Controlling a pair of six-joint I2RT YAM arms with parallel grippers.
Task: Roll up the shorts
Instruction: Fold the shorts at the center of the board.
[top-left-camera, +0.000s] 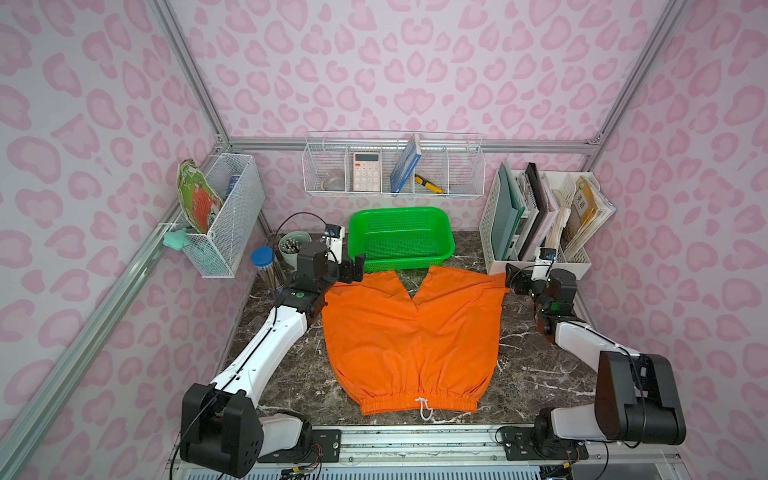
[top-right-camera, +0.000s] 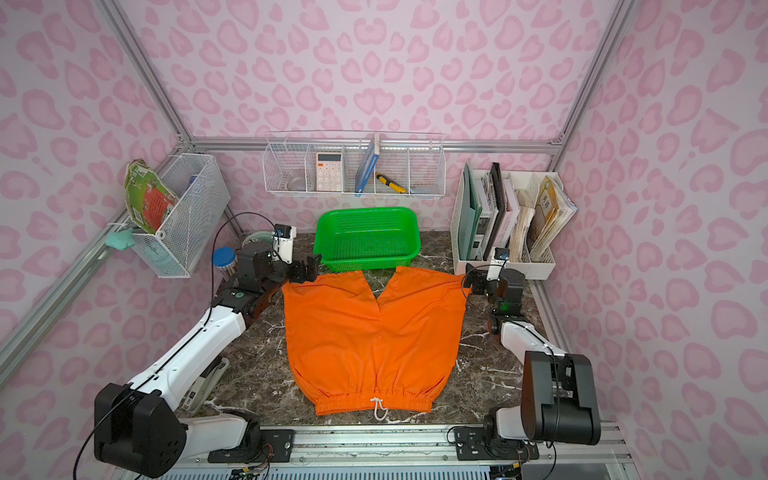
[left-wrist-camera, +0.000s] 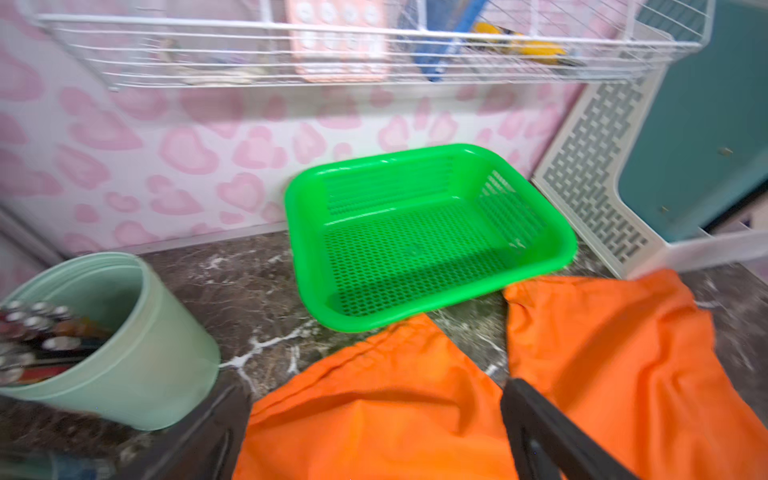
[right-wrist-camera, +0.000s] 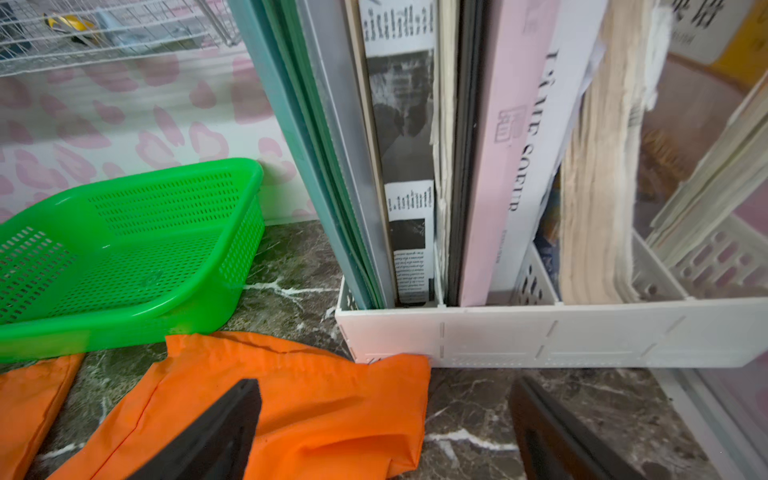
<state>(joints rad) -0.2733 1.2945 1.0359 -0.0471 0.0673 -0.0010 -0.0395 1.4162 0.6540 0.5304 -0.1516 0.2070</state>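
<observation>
Top views, both of them, show the shorts (top-left-camera: 411, 340) spread flat on the marble table (top-left-camera: 540, 365), the waistband (top-left-camera: 415, 403) and its white drawstring (top-left-camera: 424, 409) nearest the robot's base. The long axis runs straight away from there, out to the two leg hems at the far end. Both grippers are moving at that end. The left gripper (top-left-camera: 353, 272) is at the outer corner of the left leg's hem, the right gripper (top-left-camera: 512, 279) at the outer corner of the right leg's. The right arm looks closer to its own corner than the left arm does to its own. Both sets of jaws are spread wide and grasp nothing. From the left wrist, orange cloth fills the gap between the black fingers (left-wrist-camera: 548, 436). From the right wrist, one finger (right-wrist-camera: 216, 428) hangs over the hem corner and its partner over bare marble. Whether any finger touches cloth I cannot tell. Just beyond the hems sits the green basket (top-left-camera: 399, 259), so a roll started here would likely travel back toward the waistband.
</observation>
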